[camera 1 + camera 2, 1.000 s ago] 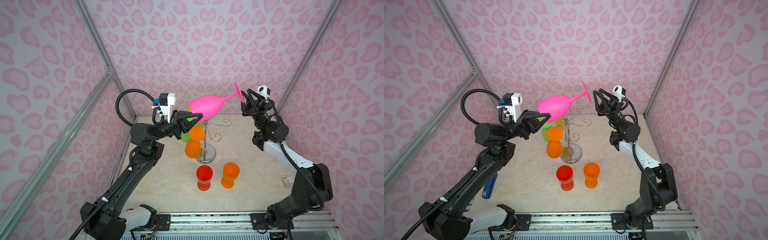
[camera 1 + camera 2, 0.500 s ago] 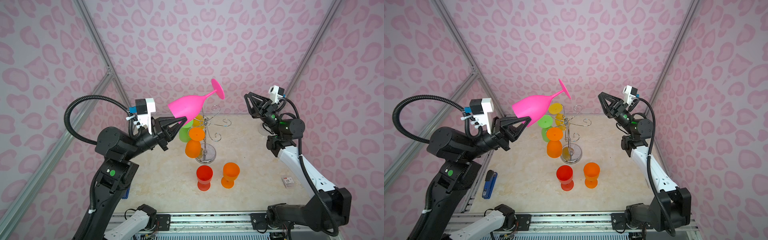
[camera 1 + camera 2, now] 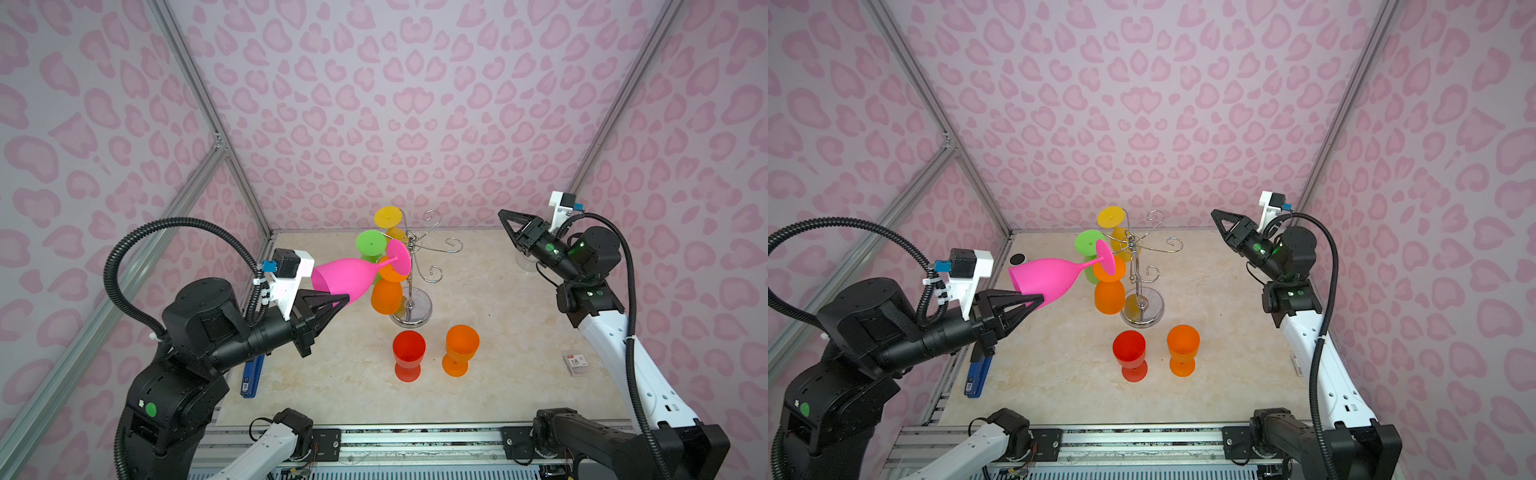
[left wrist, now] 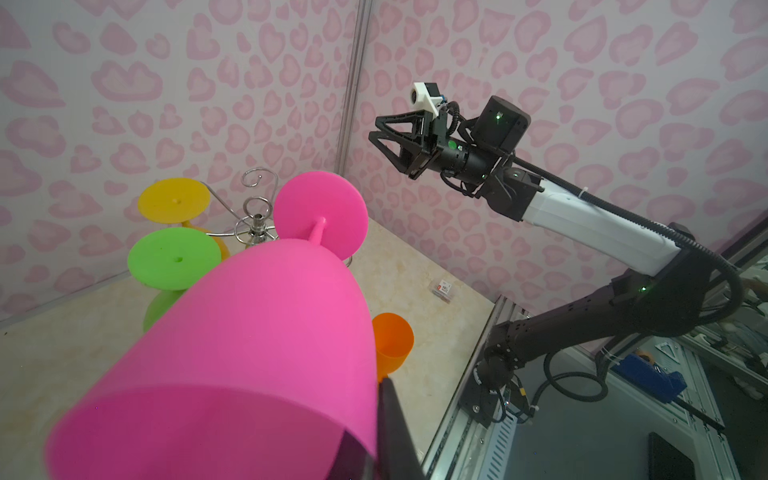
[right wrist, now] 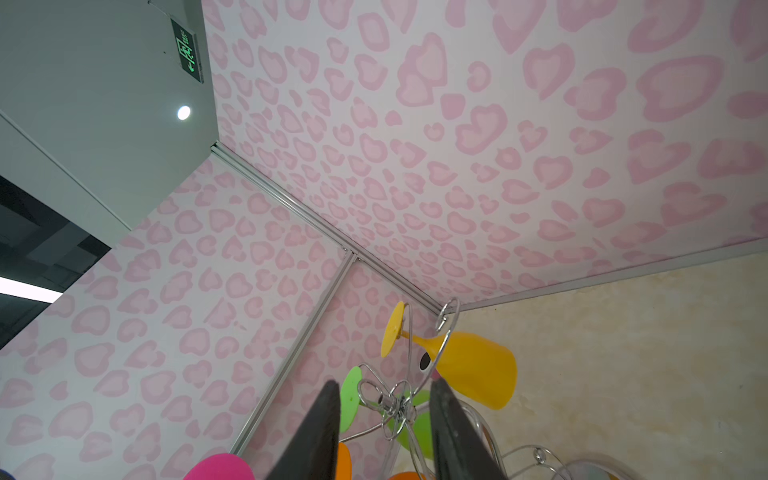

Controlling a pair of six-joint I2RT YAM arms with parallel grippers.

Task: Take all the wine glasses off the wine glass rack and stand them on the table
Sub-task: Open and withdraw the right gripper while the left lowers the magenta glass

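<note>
My left gripper (image 3: 344, 297) (image 3: 1039, 297) is shut on the rim of a pink wine glass (image 3: 349, 277) (image 3: 1050, 277) (image 4: 257, 332). I hold it almost level in the air, with its foot toward the wine glass rack (image 3: 409, 286) (image 3: 1136, 274). One of my left fingers (image 4: 392, 419) lies along the outside of the bowl. A yellow glass (image 3: 387, 217), a green glass (image 3: 370, 243) and an orange glass (image 3: 386, 296) hang from the rack's arms. My right gripper (image 3: 501, 214) (image 3: 1213, 212) (image 5: 384, 384) is open and empty, up at the right, pointing at the rack.
A red glass (image 3: 409, 352) and an orange glass (image 3: 461, 348) stand upright on the table in front of the rack. A blue stapler (image 3: 252, 374) lies at the left edge. A small box (image 3: 574, 362) lies at the right. Patterned walls close in three sides.
My left arm has drawn back to the left and come down with the pink glass, which now lies flatter. My right gripper has also come down.
</note>
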